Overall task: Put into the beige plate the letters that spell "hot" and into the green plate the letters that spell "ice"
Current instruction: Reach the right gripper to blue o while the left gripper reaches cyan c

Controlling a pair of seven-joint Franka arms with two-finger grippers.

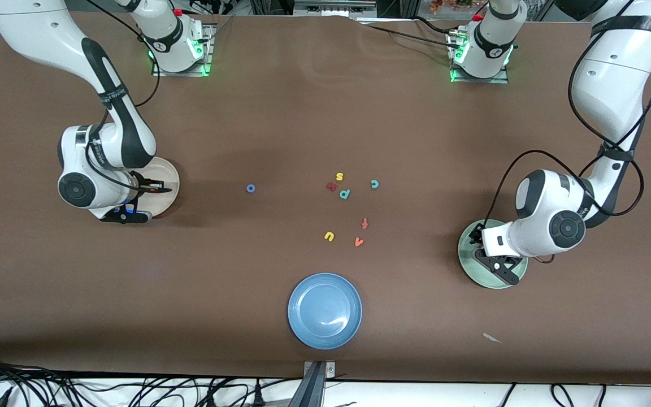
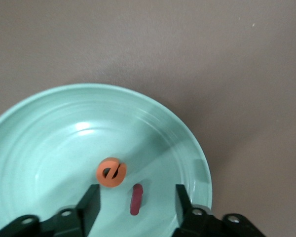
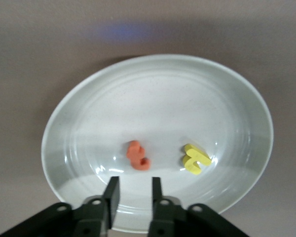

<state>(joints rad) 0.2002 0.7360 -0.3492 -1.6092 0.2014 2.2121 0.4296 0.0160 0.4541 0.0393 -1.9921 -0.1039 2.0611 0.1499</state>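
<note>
My left gripper hangs open just over the green plate at the left arm's end of the table. In that plate lie the orange e and the dark red i, the i below the gap between the fingers. My right gripper is over the beige plate, its fingers slightly apart with nothing between them. The orange t and yellow h rest in the beige plate. The blue o and teal c lie on the table.
Mid-table lie a yellow s, a dark red letter, a teal p, a red-orange f, a yellow u and an orange v. A blue plate sits nearer the front camera. A pale scrap lies near the front edge.
</note>
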